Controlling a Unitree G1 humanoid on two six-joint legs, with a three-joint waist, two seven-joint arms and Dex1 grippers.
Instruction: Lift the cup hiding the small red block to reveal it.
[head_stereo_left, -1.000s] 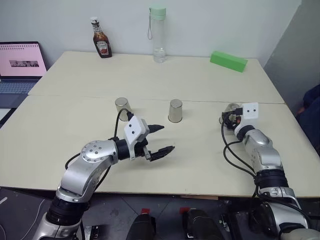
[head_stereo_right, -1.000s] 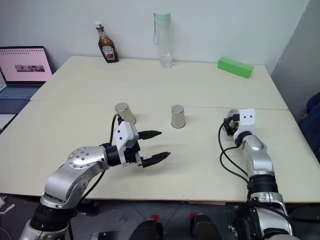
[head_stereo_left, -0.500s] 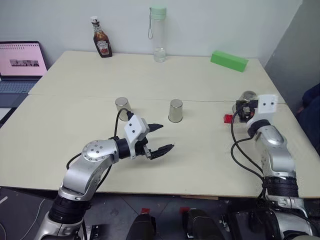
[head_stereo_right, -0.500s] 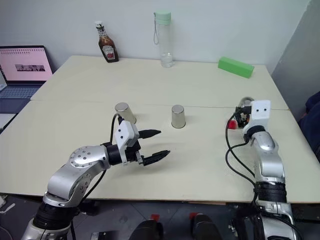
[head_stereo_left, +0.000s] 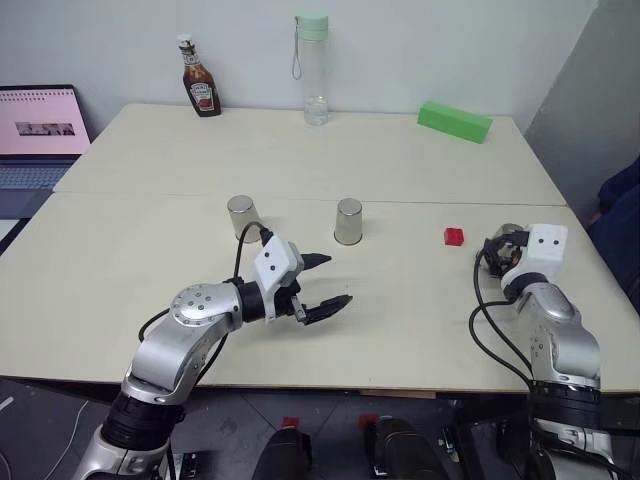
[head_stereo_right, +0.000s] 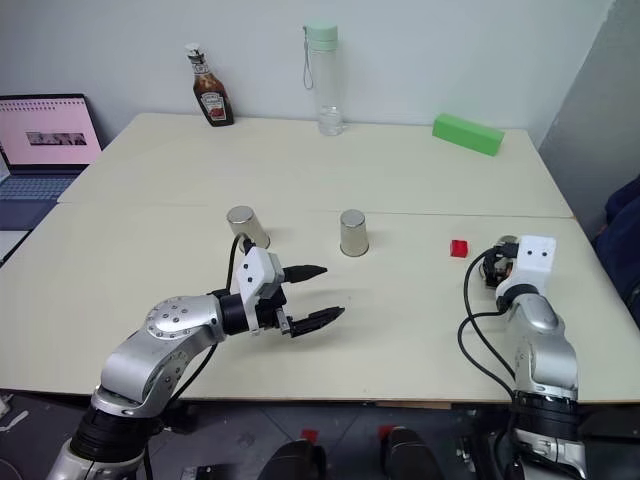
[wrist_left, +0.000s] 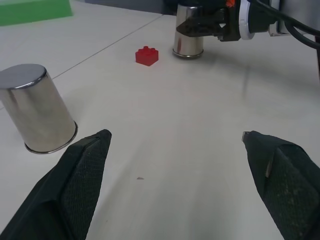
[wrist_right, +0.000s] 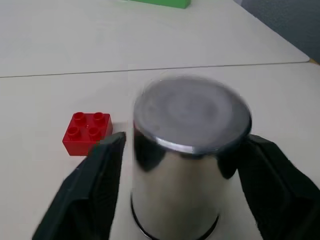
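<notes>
Right hand (wrist_right: 175, 200) has its two black fingers spread either side of the small silvery metal cup (wrist_right: 187, 155), which stands mouth-down on the pale desk (head_stereo_left: 300, 150); whether the pads touch its wall I cannot tell. To finish this step well, I judge the hand should let go fully and draw straight back, so the cup neither tips nor slides onto the tiny bright red plastic block (head_stereo_left: 453, 236). That block lies uncovered, just beside the cup at about ten o'clock from it in the head view. Left hand (head_stereo_left: 325, 282) hangs spread near the desk's middle, with the block well apart at about two o'clock.
</notes>
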